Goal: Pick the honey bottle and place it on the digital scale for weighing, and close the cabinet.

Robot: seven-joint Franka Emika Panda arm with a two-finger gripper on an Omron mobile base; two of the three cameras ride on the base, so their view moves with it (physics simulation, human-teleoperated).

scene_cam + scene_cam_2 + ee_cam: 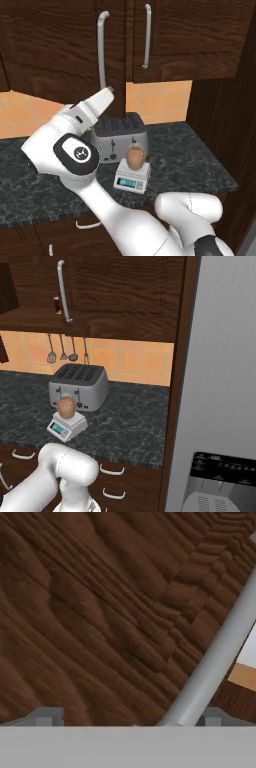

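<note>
Honey bottle [135,158] sits upright on the scale [132,179], just in front of the toaster [118,136] on the counter [200,165]. Gripper [108,90] is up at the cabinet [65,45], by the left door's bar handle [102,50], w/ fingertips [49,716] set wide and the handle running betw. them, nothing gripped. Left door is angled out from the right one. Small red jar [57,304] on shelf inside.

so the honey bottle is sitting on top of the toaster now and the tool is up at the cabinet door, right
Not quite. The honey bottle sits on the digital scale in front of the toaster, as the left base view shows. The tool is indeed up at the cabinet door.
</note>
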